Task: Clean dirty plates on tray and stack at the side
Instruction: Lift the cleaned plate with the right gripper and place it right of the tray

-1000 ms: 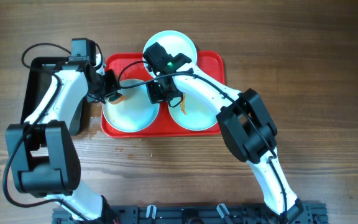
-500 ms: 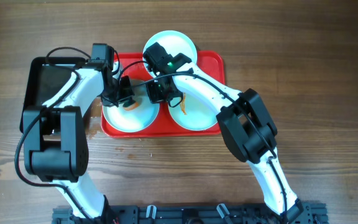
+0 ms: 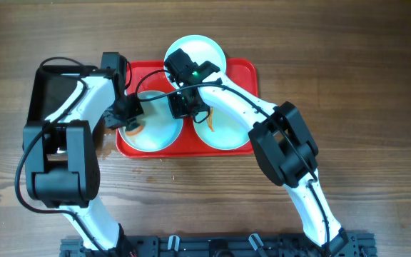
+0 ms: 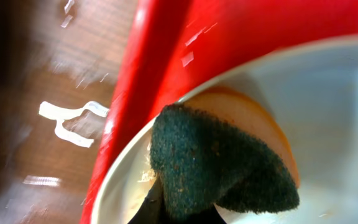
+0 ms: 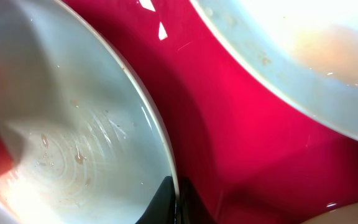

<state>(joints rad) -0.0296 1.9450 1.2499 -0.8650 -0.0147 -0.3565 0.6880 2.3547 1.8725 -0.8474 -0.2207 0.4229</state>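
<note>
Bench (image 3: pixel 348 71) carries the tray (image 3: pixel 242 70) mid-frame, w/ a black tray (image 3: pixel 48 100) just beside it on the left. No stack at the side yet, so the stacking half isn't begun. All 3 plates sit on the tray: top plate (image 3: pixel 209 46) overhangs the far rim, while left plate (image 3: pixel 159 135) and right plate (image 3: pixel 227 135) lie side by side along the near edge. Judging by that, the job is early: plate 1 of 3 under scrub, 2 more to do, then stacking. Right pincer (image 3: pixel 184 107) looks clenched on the left plate's rim, on the side next to the right plate, prob. to steady it. Left pincer (image 3: pixel 130 116) is clamped on a sponge (image 4: pixel 216 162) (dark green pad, orange back), pressed at the left plate's opposite rim. Left plate's well shows faint streaks, so prob. not finished. Right plate has an orange smear (image 3: pixel 209 128). Top plate clean or dirty: can't tell, arm covers part.
</note>
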